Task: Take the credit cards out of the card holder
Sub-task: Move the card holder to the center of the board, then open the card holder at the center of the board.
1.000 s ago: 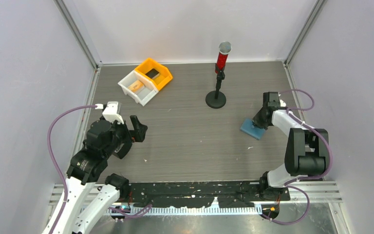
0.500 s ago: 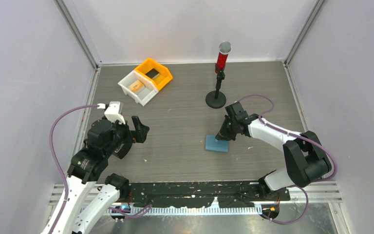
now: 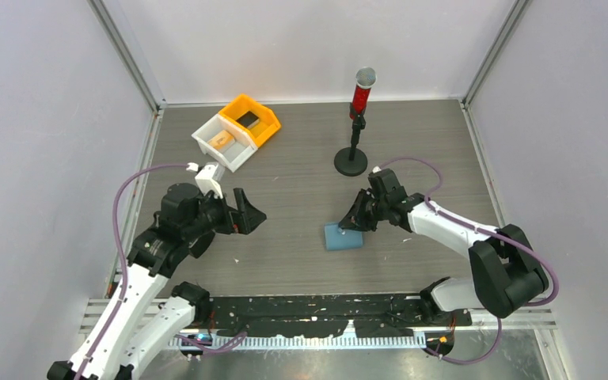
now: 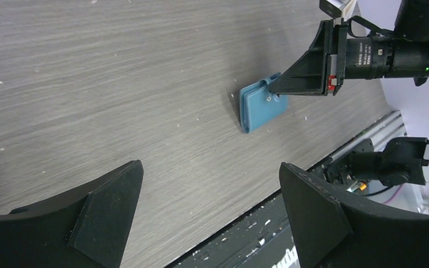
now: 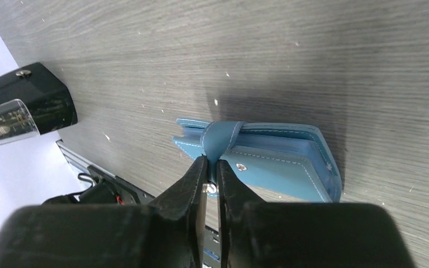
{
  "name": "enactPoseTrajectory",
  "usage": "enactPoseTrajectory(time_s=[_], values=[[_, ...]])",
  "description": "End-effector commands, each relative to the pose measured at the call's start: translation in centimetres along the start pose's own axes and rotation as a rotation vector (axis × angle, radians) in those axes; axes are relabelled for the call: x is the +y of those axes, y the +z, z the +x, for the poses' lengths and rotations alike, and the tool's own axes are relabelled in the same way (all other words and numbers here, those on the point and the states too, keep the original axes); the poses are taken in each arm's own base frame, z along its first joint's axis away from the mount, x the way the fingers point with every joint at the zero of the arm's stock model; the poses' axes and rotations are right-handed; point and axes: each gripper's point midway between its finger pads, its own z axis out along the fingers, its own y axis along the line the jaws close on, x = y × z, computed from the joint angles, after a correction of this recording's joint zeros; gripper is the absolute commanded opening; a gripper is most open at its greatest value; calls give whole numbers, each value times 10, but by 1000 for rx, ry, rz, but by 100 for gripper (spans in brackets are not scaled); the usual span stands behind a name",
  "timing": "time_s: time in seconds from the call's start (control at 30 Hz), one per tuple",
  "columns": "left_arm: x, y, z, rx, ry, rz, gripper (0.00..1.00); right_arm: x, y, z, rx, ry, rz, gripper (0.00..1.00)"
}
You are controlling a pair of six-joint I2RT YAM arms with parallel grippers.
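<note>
The card holder is held closed and tilted up on edge on the table, near the middle and a little toward the near edge. There is bare surface on every side of it. It is a soft blue rectangle with pale stitching, rounded corners and a small metal snap. Its long axis runs roughly left to right, slightly tilted, and its strap is on the far long edge.

The right gripper comes in low from the right. Its fingers are drawn to a thin slit pinching the strap tab that wraps over the holder's edge. The table is grey wood-grain laminate flecked with white specks.

The left gripper hovers well apart to the left, its black fingers spread wide and holding nothing.

Behind the holder stands a microphone stand on a round base. In the far left corner, a dark card rests in an orange bin and a tan card in the white bin touching it.
</note>
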Motion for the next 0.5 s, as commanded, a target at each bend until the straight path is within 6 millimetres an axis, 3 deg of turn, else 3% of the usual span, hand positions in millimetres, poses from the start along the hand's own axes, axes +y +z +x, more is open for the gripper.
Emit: enactPoseTrajectory(time_s=[0.0, 0.13, 0.27, 0.47], values=[[-21, 9, -1, 21, -37, 115, 96, 11, -1, 12, 47, -16, -91, 21], [-19, 19, 11, 102, -73, 118, 94, 19, 1, 8, 42, -48, -123, 35], [-22, 22, 17, 136, -84, 138, 93, 27, -1, 6, 89, -236, -165, 50], [-29, 19, 13, 102, -64, 185, 94, 6, -11, -3, 80, -443, -48, 67]])
